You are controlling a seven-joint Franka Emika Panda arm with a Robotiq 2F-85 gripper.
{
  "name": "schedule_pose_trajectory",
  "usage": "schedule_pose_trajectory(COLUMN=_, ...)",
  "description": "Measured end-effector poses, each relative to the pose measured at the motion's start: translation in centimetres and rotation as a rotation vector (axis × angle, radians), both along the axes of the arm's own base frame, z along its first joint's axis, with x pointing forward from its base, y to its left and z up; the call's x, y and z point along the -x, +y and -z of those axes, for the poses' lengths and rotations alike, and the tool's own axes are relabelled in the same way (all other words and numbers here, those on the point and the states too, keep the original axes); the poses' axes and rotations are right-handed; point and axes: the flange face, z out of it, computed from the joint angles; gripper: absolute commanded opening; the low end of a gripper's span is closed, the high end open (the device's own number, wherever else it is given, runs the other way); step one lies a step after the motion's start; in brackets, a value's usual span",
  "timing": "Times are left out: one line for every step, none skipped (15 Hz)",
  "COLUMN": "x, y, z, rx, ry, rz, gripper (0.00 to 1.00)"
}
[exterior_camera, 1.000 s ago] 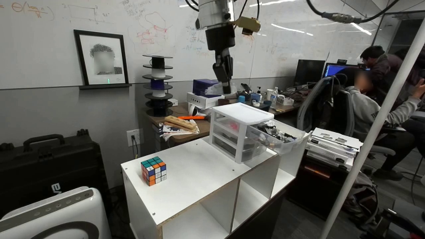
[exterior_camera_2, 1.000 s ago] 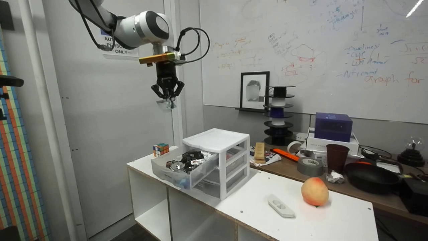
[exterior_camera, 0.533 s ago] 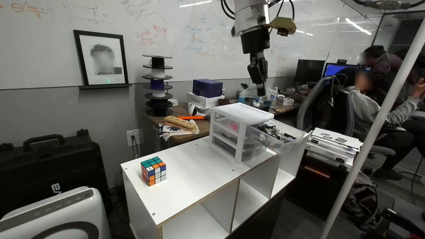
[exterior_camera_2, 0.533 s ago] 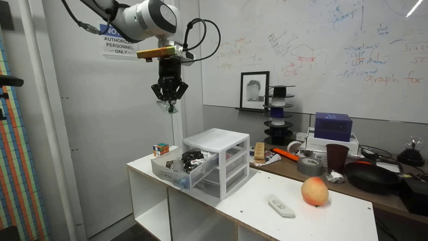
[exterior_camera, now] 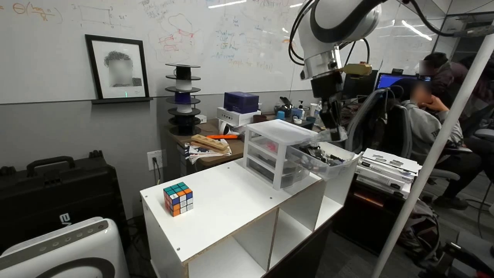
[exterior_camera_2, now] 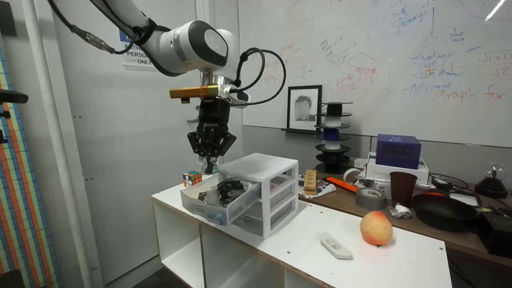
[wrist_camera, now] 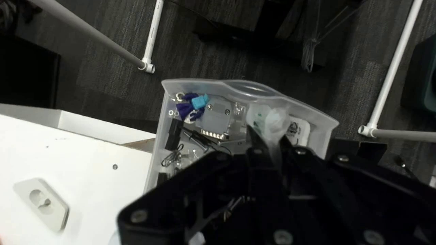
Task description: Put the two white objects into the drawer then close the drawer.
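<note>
The top translucent drawer [exterior_camera: 339,166] [exterior_camera_2: 205,211] [wrist_camera: 316,117] is pulled out of the drawer unit [exterior_camera: 281,131] [exterior_camera_2: 260,165] and holds many small parts. My gripper [exterior_camera: 335,134] [exterior_camera_2: 209,167] [wrist_camera: 268,137] is just above the drawer, shut on a crumpled clear plastic piece [exterior_camera: 323,136] [wrist_camera: 267,117] with green marks. One flat whitish-grey object [exterior_camera_2: 335,245] lies on the cabinet top beside the unit; it also shows in the wrist view [wrist_camera: 42,203]. A rounded white item [wrist_camera: 300,129] with a printed symbol lies in the drawer; I cannot tell whether it is the second white object.
The white cabinet [exterior_camera: 220,197] [exterior_camera_2: 304,264] carries the unit. A puzzle cube [exterior_camera: 178,199] [exterior_camera_2: 192,179] stands at one end, a peach [exterior_camera_2: 376,228] at the other. A desk [exterior_camera_2: 400,216] with a pan and tape runs behind. A white pole [exterior_camera: 432,162] stands in front.
The arm has moved sideways and then down, from high above the unit to just above the open drawer. The clear plastic stays in the gripper. The drawer and the whitish object on the cabinet have not moved.
</note>
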Motion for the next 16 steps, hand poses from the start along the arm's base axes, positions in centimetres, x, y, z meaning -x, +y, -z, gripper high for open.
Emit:
schedule_pose_trajectory(x=0.5, y=-0.5, z=0.9, rx=0.001, ry=-0.002, rz=-0.003, gripper=0.11)
schedule_pose_trajectory(x=1.1, y=-0.8, z=1.8, rx=0.005, ry=-0.011, rz=-0.011, gripper=0.11)
schedule_pose_trajectory(x=1.6, y=-1.0, z=2.5, rx=0.016, ry=-0.031, rz=-0.028, gripper=0.1)
schedule_pose_trajectory(x=2.0, y=-1.1, z=3.2, rx=0.032, ry=-0.058, rz=-0.053, gripper=0.12)
schedule_pose_trajectory(x=2.4, y=-1.2, z=3.8, rx=0.05, ry=-0.085, rz=-0.081, gripper=0.31)
schedule_pose_trajectory(x=2.8, y=-1.4, z=4.4, rx=0.069, ry=-0.111, rz=-0.109, gripper=0.36)
schedule_pose_trajectory(x=3.2, y=-1.5, z=4.9, rx=0.082, ry=-0.134, rz=-0.131, gripper=0.41)
schedule_pose_trajectory(x=3.7, y=-1.6, z=5.3, rx=0.092, ry=-0.159, rz=-0.148, gripper=0.5)
schedule_pose_trajectory(x=4.1, y=-1.7, z=5.5, rx=0.095, ry=-0.18, rz=-0.158, gripper=0.57)
schedule_pose_trajectory(x=4.5, y=-1.7, z=5.6, rx=0.09, ry=-0.199, rz=-0.162, gripper=0.66)
schedule_pose_trajectory(x=4.9, y=-1.7, z=5.4, rx=0.085, ry=-0.218, rz=-0.165, gripper=0.73)
schedule_pose_trajectory(x=5.2, y=-1.6, z=5.0, rx=0.076, ry=-0.235, rz=-0.162, gripper=0.8)
schedule_pose_trajectory(x=5.5, y=-1.5, z=4.3, rx=0.065, ry=-0.251, rz=-0.154, gripper=0.88)
schedule_pose_trajectory(x=5.9, y=-1.4, z=3.2, rx=0.048, ry=-0.269, rz=-0.14, gripper=0.95)
schedule_pose_trajectory(x=6.2, y=-1.4, z=1.9, rx=0.028, ry=-0.291, rz=-0.121, gripper=1.0)
schedule_pose_trajectory(x=6.2, y=-1.4, z=0.2, rx=0.004, ry=-0.321, rz=-0.097, gripper=1.0)
